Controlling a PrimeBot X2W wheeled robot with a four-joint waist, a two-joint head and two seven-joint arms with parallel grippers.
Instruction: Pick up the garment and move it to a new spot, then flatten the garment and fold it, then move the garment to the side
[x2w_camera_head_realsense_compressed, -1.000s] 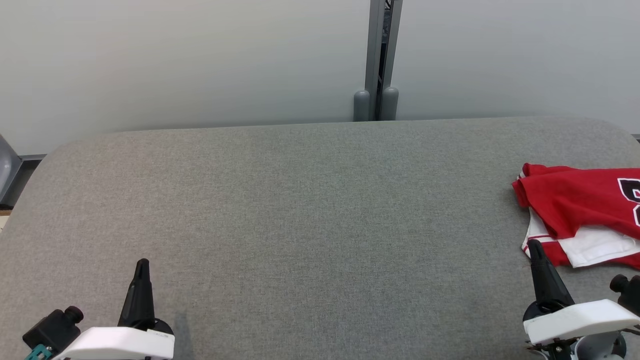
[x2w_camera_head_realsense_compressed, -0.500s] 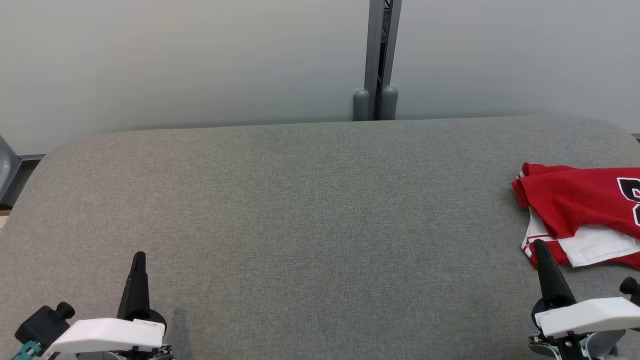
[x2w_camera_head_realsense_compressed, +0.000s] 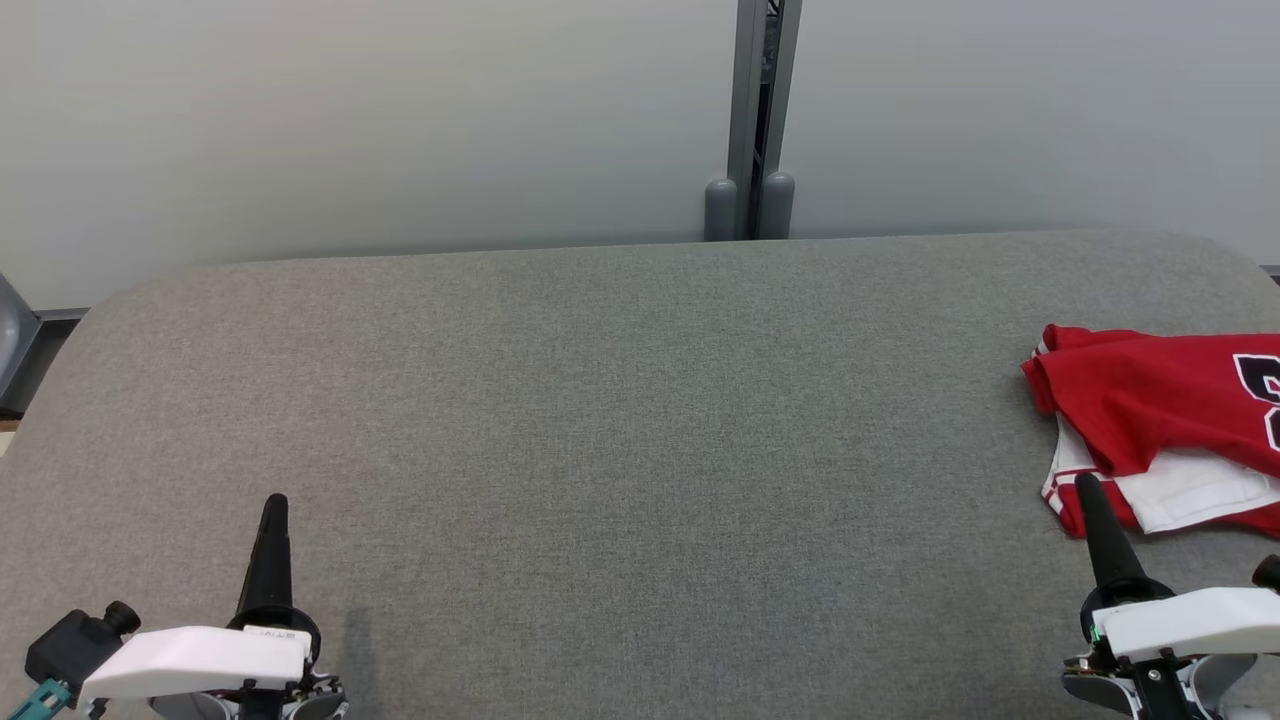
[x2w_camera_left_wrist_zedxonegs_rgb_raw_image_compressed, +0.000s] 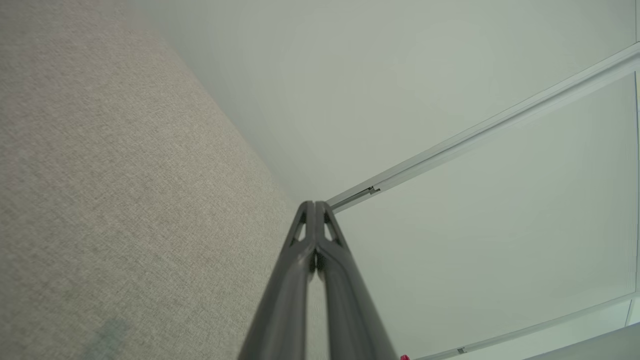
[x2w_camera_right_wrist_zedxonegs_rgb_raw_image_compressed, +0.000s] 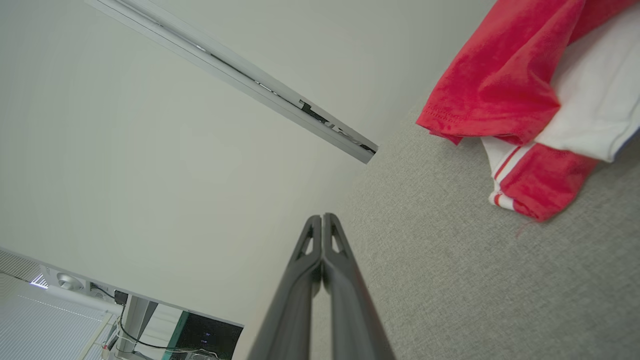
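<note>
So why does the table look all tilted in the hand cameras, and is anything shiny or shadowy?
Left wrist view: the camera sits tilted, so the grey table slants up the side; the left fingers look soft up close. Right wrist view: same tilt, red garment crisp. Head view: even light, no glare, one faint shadow on the table.

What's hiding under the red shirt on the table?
The red shirt lies on the gray padded table. A white layer of the shirt pokes out from under its red top fold. Anything else beneath the cloth is covered, so I cannot tell.
</note>
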